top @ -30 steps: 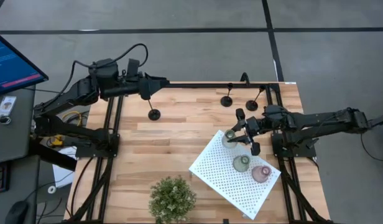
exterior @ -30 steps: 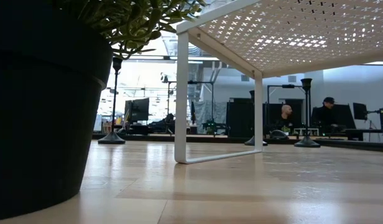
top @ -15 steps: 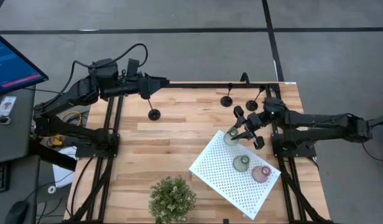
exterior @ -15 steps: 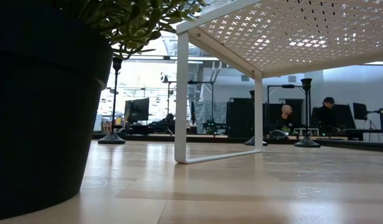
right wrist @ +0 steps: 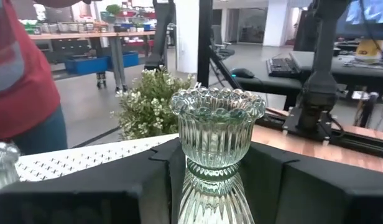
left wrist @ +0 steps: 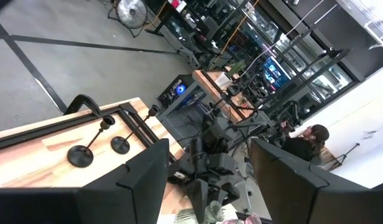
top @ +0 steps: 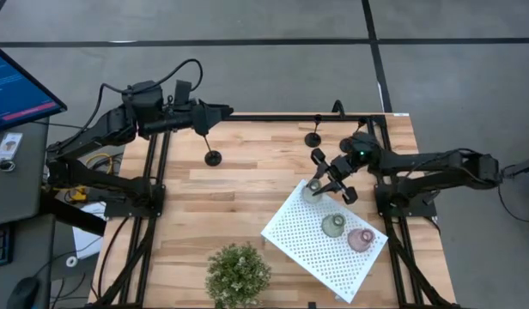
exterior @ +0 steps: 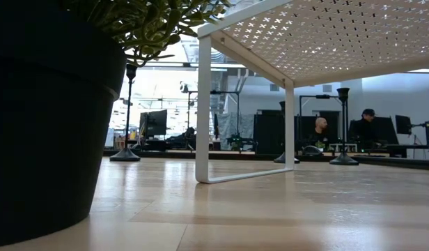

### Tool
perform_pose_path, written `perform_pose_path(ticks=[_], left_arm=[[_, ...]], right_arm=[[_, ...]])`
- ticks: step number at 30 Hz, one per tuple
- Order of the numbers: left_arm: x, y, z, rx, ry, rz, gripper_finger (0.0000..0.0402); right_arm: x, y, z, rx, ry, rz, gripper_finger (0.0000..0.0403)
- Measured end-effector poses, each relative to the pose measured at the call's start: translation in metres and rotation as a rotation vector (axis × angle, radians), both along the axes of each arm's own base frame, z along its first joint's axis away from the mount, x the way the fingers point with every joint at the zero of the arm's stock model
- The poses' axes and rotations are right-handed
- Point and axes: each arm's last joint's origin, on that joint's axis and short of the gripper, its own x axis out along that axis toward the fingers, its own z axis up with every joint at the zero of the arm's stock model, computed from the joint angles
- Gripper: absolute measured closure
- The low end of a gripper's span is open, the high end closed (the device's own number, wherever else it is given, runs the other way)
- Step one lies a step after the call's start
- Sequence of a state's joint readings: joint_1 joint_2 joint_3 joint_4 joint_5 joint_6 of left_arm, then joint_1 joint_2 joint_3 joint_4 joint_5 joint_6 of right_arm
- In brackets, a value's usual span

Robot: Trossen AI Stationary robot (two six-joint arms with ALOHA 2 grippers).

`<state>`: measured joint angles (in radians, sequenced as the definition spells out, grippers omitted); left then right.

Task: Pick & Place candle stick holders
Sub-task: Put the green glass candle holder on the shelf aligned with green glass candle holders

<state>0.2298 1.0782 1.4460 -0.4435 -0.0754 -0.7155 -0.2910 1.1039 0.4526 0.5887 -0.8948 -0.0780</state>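
The clear ribbed glass candle holder [right wrist: 216, 134] is over the corner of the white perforated board [top: 312, 240] nearest the table's far edge, with the right gripper [top: 330, 178] around it; in the right wrist view the fingers stand either side of the glass, so I'd call the jaws closed on it and gripping; the holder looks to be just above the board, still being lowered.

What's changed: a second ago the right gripper was a bit further along the board's edge towards the arm's base, and it has since slid over and turned, so the arm now comes at the board corner from a different angle; the glass seems to have crept slightly with it, hard to be sure; my guess is it's still holding the glass.

Other two pale holders, greenish [top: 333, 225] and pinkish [top: 361, 239], haven't moved on the board; three black stem holders [top: 212, 157] stay beyond the board towards the far edge, untouched.

Left gripper [top: 211, 118] hasn't budged, parked well away from the board; its fingers look spread, holding nothing; plant [top: 238, 273] sits just beside the board.
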Motion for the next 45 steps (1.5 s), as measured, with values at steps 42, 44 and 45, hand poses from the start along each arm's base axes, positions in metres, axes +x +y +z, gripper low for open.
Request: perform_pose_path(ticks=[42, 44, 45], left_arm=[[0.0, 0.0, 0.0, 0.03, 0.006, 0.005, 0.0177], [0.0, 0.0, 0.0, 0.03, 0.006, 0.005, 0.0177], [0.0, 0.0, 0.0, 0.03, 0.006, 0.005, 0.0177]], right_arm=[[0.014, -0.003, -0.02, 0.044, 0.077, 0.049, 0.0281], [0.014, -0.003, -0.02, 0.044, 0.077, 0.048, 0.0273], [0.014, -0.003, -0.02, 0.044, 0.077, 0.048, 0.0266]])
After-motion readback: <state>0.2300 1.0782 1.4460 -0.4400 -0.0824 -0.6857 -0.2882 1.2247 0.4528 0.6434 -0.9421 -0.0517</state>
